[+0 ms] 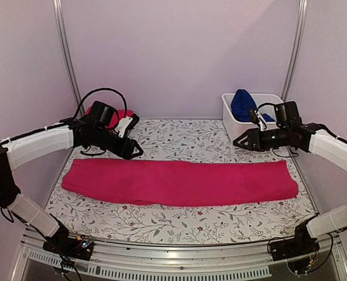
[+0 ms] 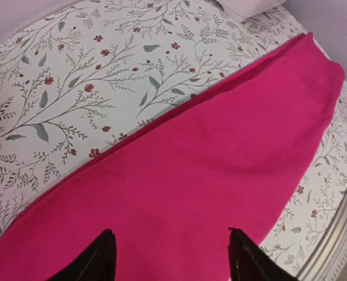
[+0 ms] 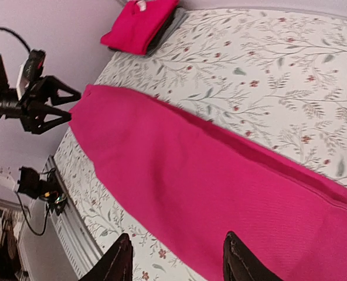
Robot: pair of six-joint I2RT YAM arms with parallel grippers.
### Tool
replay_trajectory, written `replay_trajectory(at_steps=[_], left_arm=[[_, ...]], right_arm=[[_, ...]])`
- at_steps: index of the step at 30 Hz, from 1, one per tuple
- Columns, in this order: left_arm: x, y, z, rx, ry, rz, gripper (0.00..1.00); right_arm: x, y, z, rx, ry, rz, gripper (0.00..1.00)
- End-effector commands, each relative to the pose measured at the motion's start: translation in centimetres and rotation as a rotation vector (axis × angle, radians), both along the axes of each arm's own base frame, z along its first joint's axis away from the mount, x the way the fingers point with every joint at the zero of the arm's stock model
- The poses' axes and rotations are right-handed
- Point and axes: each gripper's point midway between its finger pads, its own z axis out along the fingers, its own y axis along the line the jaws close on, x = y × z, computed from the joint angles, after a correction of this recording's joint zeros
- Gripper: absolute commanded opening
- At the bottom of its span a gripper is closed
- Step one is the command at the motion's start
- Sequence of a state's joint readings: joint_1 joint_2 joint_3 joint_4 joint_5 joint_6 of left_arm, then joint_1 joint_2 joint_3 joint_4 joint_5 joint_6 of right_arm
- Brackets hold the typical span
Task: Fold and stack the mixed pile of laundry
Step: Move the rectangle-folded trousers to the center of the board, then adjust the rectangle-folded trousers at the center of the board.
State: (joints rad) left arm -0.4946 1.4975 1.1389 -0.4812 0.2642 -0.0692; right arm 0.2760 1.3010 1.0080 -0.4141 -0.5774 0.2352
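A long magenta-pink garment (image 1: 179, 181) lies folded into a flat strip across the floral table cloth, left to right. My left gripper (image 1: 136, 151) hovers open just behind the strip's left part. In the left wrist view its fingers (image 2: 170, 253) stand apart above the pink fabric (image 2: 208, 164), holding nothing. My right gripper (image 1: 239, 142) hangs open behind the strip's right part, also with nothing between its fingers (image 3: 176, 257) over the cloth (image 3: 220, 175). A folded red tee (image 3: 139, 23) rests on a dark garment (image 3: 169, 28) at the far left corner. A blue garment (image 1: 242, 104) sits in the tub.
The white tub (image 1: 234, 126) stands at the back right, close behind my right gripper. Metal frame posts rise at both back corners. The table's metal front rail (image 1: 173, 257) runs along the near edge. The left arm's gripper (image 3: 50, 105) shows in the right wrist view.
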Motion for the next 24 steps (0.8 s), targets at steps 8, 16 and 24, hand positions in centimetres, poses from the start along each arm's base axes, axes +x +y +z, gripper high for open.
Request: replay_trajectory(at_steps=[8,16,24], left_arm=[[-5.9,0.2,-3.9,-0.062,0.226,0.107,0.62],[-7.4,3.0,-2.4,-0.12,0.192,0.225,0.63],[-8.6,3.4,-2.3,-0.161,0.212,0.208,0.63]], right_arm=[[-9.7,19.5,-5.4,-0.245,-0.08,0.582,0.46],[-12.8,26.8,-10.5,-0.28,-0.101,0.745,0.53],[-11.2,27.6,-16.8,-0.51,-0.139,0.692,0.54]])
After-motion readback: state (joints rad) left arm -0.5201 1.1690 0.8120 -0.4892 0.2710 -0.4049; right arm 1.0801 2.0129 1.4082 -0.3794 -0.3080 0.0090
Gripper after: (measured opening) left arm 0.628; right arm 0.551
